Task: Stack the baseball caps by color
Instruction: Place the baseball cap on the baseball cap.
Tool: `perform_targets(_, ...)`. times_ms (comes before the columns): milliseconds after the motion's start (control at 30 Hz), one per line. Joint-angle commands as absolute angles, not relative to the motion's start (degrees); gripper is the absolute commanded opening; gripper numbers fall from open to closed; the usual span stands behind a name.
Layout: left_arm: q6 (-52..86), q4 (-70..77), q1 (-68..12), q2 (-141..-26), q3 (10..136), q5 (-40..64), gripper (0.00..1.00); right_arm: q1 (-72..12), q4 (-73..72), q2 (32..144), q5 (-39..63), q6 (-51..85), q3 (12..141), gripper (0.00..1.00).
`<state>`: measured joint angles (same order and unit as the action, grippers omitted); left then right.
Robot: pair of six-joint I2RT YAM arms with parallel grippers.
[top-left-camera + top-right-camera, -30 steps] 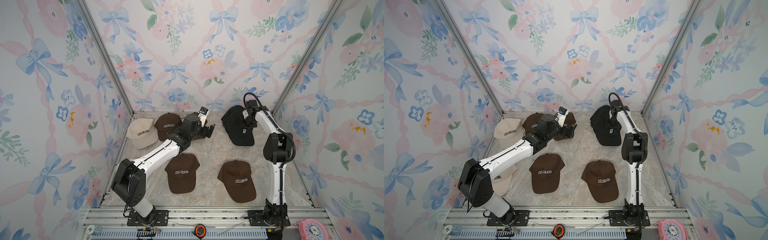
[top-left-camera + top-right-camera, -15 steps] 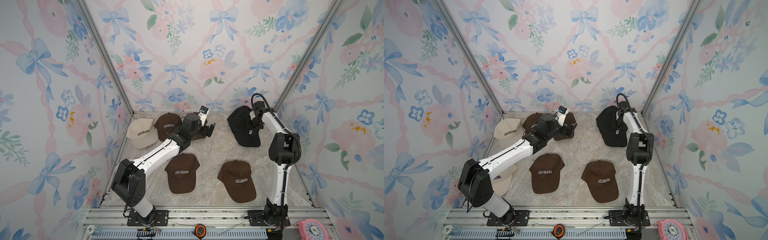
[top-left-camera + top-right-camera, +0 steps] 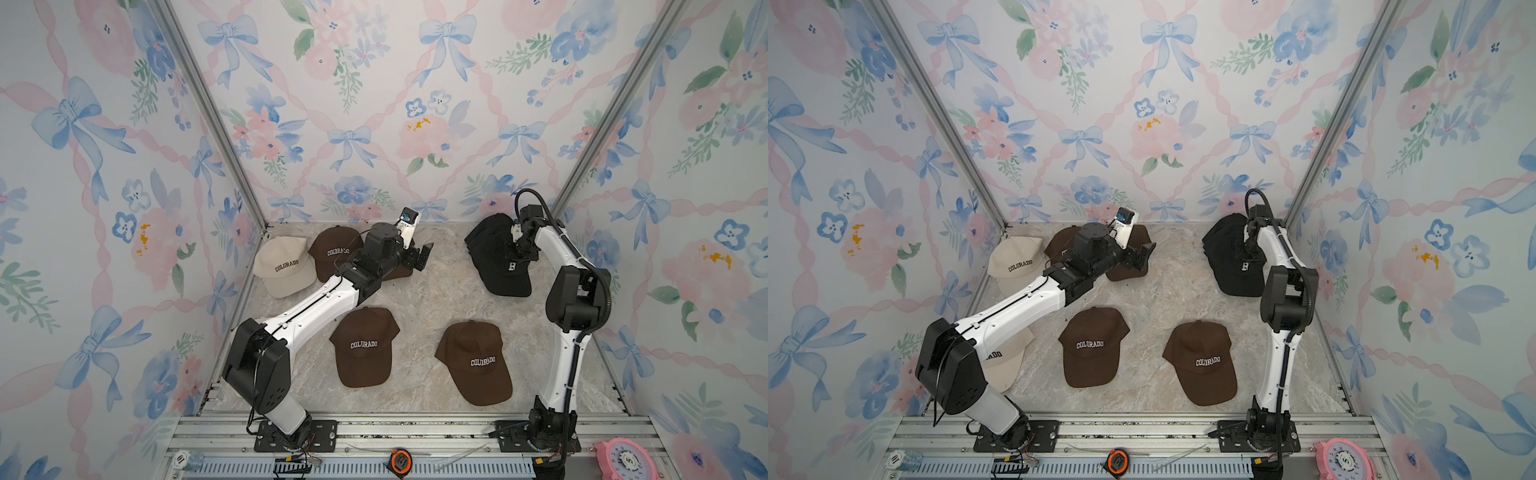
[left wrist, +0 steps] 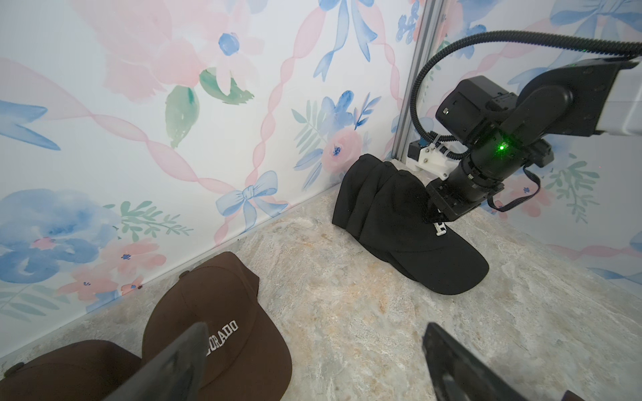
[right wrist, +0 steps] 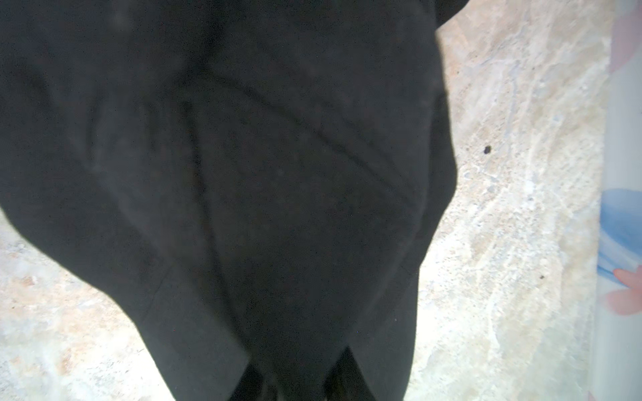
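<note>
Black caps marked "R" lie stacked at the far right, also in the left wrist view. My right gripper reaches down onto the top one and is shut on its black fabric, which fills the space between the fingertips. My left gripper hangs open at the far middle, over the brim of a brown cap that overlaps another brown cap. A cream cap sits far left. Two more brown caps lie in front. Another cream cap shows under the left arm.
Floral walls close in on three sides, with metal corner posts. On the front rail lie a tape measure, a pink timer and a roll of chips. Bare marbled floor shows between the cap groups.
The right arm drew the black cap stack a little to the right and nearer, then slowed. The left arm and its open gripper stayed put.
</note>
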<state>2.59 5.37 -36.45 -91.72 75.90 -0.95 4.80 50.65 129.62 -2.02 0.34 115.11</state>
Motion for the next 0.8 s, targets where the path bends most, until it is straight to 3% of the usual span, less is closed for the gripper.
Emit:
perform_targets(0,2.98,3.89,-37.11,-91.40,77.34,-0.39,0.98,6.30,53.27,128.70,-3.79,-1.03,113.03,0.23)
perform_targets(200,2.90,3.48,-37.87,-90.36,76.73,-1.13,0.98,6.59,52.92,127.32,-2.88,-1.10,112.04,0.28)
perform_targets(467,3.83,3.43,-39.00,-88.05,74.43,-2.45,0.98,5.80,52.85,121.86,-1.13,-0.55,110.99,0.55)
perform_targets(767,5.18,3.62,-40.73,-82.95,68.92,-4.25,0.98,3.30,55.39,114.19,-1.33,-0.25,108.51,0.64)
